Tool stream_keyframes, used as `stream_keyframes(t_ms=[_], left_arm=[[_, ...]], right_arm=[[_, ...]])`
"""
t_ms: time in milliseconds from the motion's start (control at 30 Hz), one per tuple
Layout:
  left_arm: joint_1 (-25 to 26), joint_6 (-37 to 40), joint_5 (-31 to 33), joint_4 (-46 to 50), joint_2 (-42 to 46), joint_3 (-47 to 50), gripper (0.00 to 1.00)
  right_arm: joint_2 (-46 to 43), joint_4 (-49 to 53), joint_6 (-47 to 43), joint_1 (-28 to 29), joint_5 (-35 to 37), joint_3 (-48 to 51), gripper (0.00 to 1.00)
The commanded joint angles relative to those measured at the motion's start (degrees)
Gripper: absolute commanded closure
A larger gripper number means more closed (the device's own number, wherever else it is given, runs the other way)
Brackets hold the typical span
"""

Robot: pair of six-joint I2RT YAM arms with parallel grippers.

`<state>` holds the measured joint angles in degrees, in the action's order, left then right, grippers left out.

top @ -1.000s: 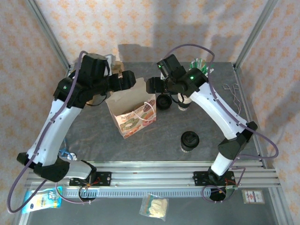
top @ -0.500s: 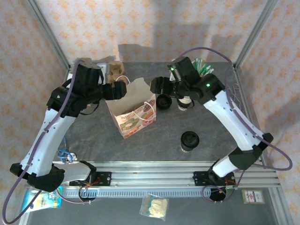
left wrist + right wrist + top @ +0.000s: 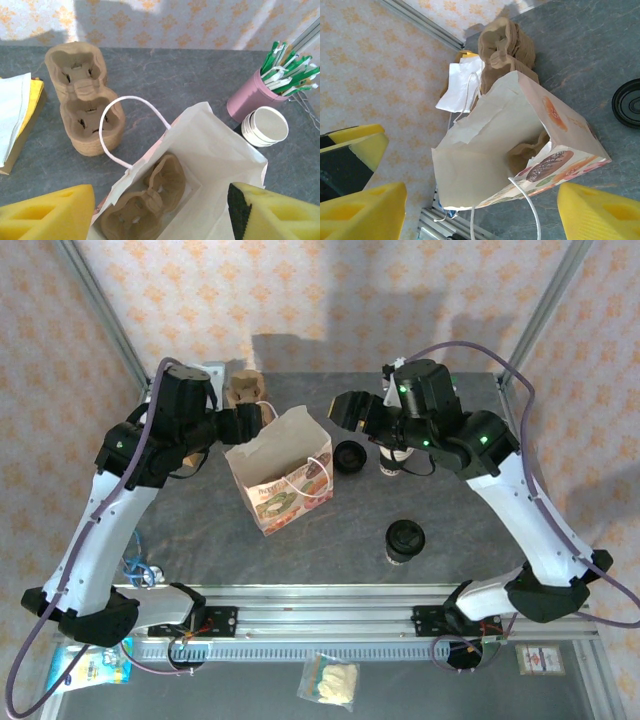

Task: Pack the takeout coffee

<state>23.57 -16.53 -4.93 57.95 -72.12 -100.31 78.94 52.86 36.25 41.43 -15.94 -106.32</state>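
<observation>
The takeout coffee (image 3: 405, 540), a white cup with a dark band and black lid, stands on the grey table (image 3: 330, 540) near the front, apart from both arms. The open paper bag (image 3: 281, 474) stands at the centre-left with a brown pulp tray (image 3: 145, 202) inside it. My left gripper (image 3: 260, 418) hovers open at the bag's rear left edge; its yellow fingers (image 3: 47, 212) flank the bag mouth (image 3: 200, 150) from above. My right gripper (image 3: 347, 410) is open behind the bag's right side, looking down at the bag (image 3: 495, 150) between its fingers (image 3: 597, 210).
A loose black lid (image 3: 348, 456) and a stack of white cups (image 3: 265, 126) sit right of the bag. Spare pulp trays (image 3: 82, 97), napkins (image 3: 15, 112) and a pink cup of straws (image 3: 250, 97) stand at the back. Metal frame posts (image 3: 540, 310) bound the table.
Both grippers have drawn back from the bag: the left one leftward, the right one rightward and toward the rear, its elbow swinging out right. The left fingers have narrowed somewhat.
</observation>
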Motion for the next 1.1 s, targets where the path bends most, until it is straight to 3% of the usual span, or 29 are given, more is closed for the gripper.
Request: stream_keyframes(t_ms=[0,267,400,500,600,733,800,967,1067], left_arm=[[-0.39,0.4,1.98,-3.86,1.5,0.73,0.3],[-0.45,1.61,4.27,-3.23,0.67,1.32,0.28],[-0.42,2.72,4.43,-4.43,0.17,3.24,0.06],[-0.42,4.35,3.64,-4.3,-1.37,3.2,0.04],[-0.4,6.18,3.35,-3.95,-3.24,3.03,0.06],[-0.4,8.38,4.57,-3.42,-5.6,3.79,0.19],[-0.4,9.34,4.93,-4.13,-5.85,5.11,0.21],[-0.44,12.71,4.69,-7.0,-5.6,8.59,0.23],[-0.55,17.6,4.2,-8.2,-6.17,10.03,0.31]], right_arm=[[-0.44,1.03,1.0,-0.3,-0.6,0.17,0.23],[-3.33,2.1,2.63,1.15,-2.42,9.04,0.22],[-5.63,-1.14,4.34,1.11,-4.23,15.63,0.19],[-5.16,-2.26,4.98,1.48,-5.54,17.61,0.17],[-3.56,-3.17,6.13,3.03,-6.63,18.07,0.17],[-1.55,-5.71,8.38,6.35,-8.16,18.98,0.18],[-1.33,-6.9,9.83,7.99,-8.6,20.01,0.19],[-1.78,-9.21,12.73,10.05,-9.94,23.55,0.25],[-2.38,-9.85,13.57,10.07,-10.08,24.23,0.31]])
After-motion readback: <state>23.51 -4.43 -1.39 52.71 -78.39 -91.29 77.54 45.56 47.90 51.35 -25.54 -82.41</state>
